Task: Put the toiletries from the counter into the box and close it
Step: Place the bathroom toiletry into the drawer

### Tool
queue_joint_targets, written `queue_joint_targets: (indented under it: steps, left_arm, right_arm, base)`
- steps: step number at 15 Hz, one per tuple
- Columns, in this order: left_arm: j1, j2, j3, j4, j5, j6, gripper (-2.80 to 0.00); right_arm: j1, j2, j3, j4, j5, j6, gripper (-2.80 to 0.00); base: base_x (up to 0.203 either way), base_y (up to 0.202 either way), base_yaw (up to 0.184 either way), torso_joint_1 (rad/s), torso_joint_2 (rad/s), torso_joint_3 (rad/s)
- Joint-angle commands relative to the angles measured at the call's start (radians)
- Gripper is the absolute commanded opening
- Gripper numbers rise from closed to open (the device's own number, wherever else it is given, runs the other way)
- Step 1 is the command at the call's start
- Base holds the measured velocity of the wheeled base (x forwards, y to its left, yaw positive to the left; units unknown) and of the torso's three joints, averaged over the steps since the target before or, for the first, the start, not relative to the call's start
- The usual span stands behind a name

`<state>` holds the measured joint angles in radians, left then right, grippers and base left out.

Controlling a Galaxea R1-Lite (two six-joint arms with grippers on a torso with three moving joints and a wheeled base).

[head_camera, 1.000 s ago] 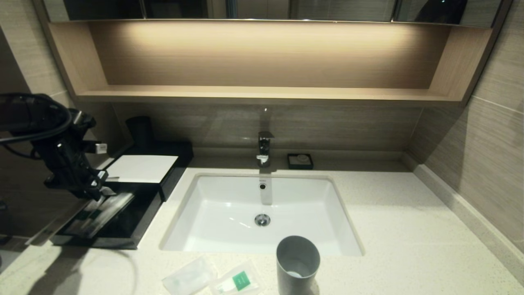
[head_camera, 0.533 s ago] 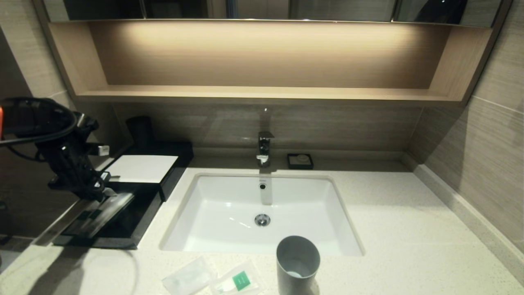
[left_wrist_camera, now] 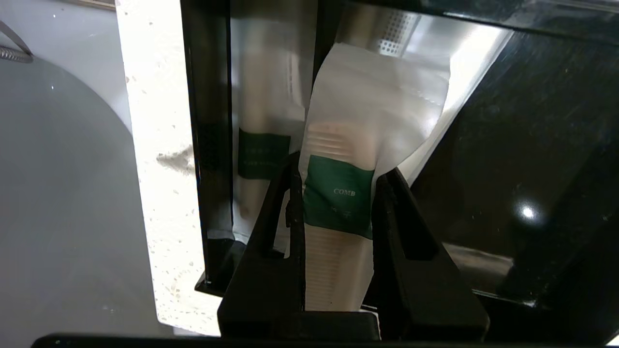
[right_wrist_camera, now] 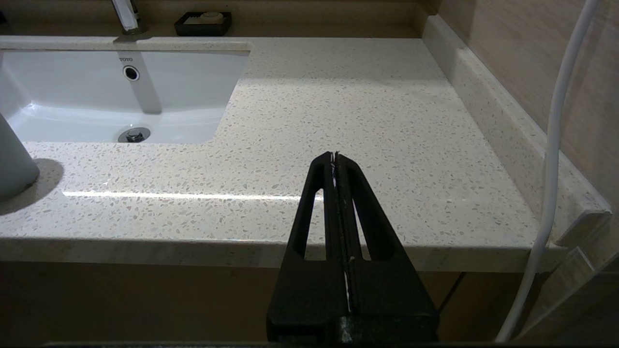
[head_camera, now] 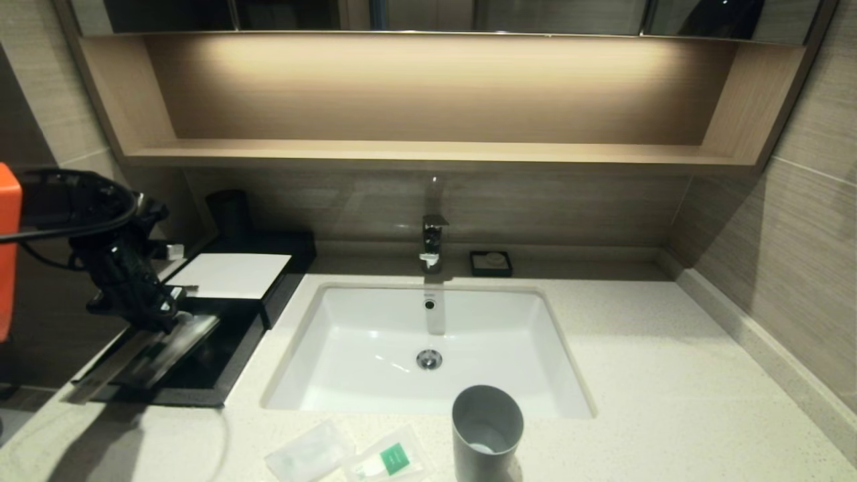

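Observation:
My left gripper [head_camera: 166, 316] [left_wrist_camera: 338, 169] is shut on the long pale wrapped stick [head_camera: 175, 340] [left_wrist_camera: 338, 203], its green label reading COMB. It holds the stick tilted in the pulled-out drawer [head_camera: 221, 365] [left_wrist_camera: 512, 145] of the black box with the white top panel [head_camera: 233, 274], at the counter's [head_camera: 636, 348] far left. Two translucent sachets lie at the counter's front edge: a plain one [head_camera: 309, 455] and one with a green square [head_camera: 390, 460]. My right gripper [right_wrist_camera: 334, 155] is shut and empty above the counter's front right edge [right_wrist_camera: 387, 145]; it does not show in the head view.
A grey tumbler [head_camera: 487, 432] stands right of the sachets, in front of the white basin [head_camera: 375, 335]. The tap [head_camera: 432, 244] and a small black soap dish [head_camera: 491, 263] stand behind the basin. A dark cup [head_camera: 229, 214] stands behind the box.
My left arm has sunk a little and shifted right, and the stick it holds has tipped lower, toward the drawer's left front. The sachets and tumbler have not moved.

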<state>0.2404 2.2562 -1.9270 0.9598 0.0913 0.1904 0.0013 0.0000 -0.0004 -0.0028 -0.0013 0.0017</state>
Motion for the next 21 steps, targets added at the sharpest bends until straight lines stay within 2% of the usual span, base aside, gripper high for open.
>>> queue_joint_targets:
  steps: [1,6,13,17,21]
  left_arm:
    - [0.0,0.011,0.0,-0.001,0.001,0.0,-2.8]
    - [0.0,0.015,0.0,-0.052,0.001,-0.028,-2.8]
    - [-0.004,0.028,0.0,-0.062,0.001,-0.031,-2.8]
    - [-0.013,0.031,-0.001,-0.102,0.001,-0.072,-2.8]
    - [-0.013,0.033,-0.001,-0.12,0.001,-0.08,-2.8]
  right_arm:
    - [0.0,0.0,0.002,0.0,0.0,0.0,-2.8]
    - [0.0,-0.001,0.002,0.0,0.0,0.0,-2.8]
    - [0.0,0.0,0.002,0.0,0.0,0.0,-2.8]
    - [0.0,-0.002,0.001,0.0,0.0,0.0,-2.8]
    - [0.0,0.0,0.002,0.0,0.0,0.0,-2.8]
  base:
    - [0.0,0.0,0.0,0.0,0.0,0.0]
    - [0.0,0.0,0.0,0.0,0.0,0.0]
    - [0.0,0.0,0.0,0.0,0.0,0.0]
    - [0.0,0.0,0.0,0.0,0.0,0.0]
    - [0.0,0.0,0.0,0.0,0.0,0.0]
